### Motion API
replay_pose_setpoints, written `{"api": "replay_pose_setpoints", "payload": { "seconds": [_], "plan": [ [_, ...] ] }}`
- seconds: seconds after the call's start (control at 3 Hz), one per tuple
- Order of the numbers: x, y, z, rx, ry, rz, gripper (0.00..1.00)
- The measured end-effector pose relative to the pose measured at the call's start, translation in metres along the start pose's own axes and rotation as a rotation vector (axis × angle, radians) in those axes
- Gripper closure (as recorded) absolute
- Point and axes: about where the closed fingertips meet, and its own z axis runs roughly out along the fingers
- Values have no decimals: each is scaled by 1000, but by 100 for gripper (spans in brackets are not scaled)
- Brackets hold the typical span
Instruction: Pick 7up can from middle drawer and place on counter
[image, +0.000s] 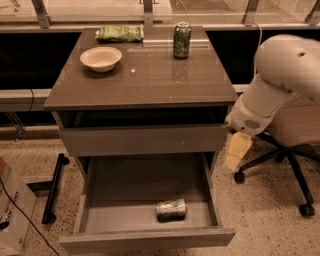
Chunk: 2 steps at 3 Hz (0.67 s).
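Observation:
The 7up can (171, 209) lies on its side on the floor of the open middle drawer (100, 200), near the front and right of centre. The counter (145, 80) is the glossy grey-brown top of the cabinet above it. My gripper (237, 151) hangs pointing down at the end of the white arm (280, 80). It is just right of the cabinet's right side, level with the upper drawer front and apart from the can. It holds nothing that I can see.
On the counter stand a darker green can (182, 40), a pale bowl (100, 58) and a green bag (119, 33). An office chair (292, 130) stands right of the arm. A black bar (52, 190) and a cardboard box (11, 215) lie on the floor at left.

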Motion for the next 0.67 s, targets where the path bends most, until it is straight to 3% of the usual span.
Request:
{"api": "replay_pose_setpoints", "payload": {
  "seconds": [0.67],
  "plan": [
    [-31, 40, 84, -104, -36, -52, 0]
  ]
}}
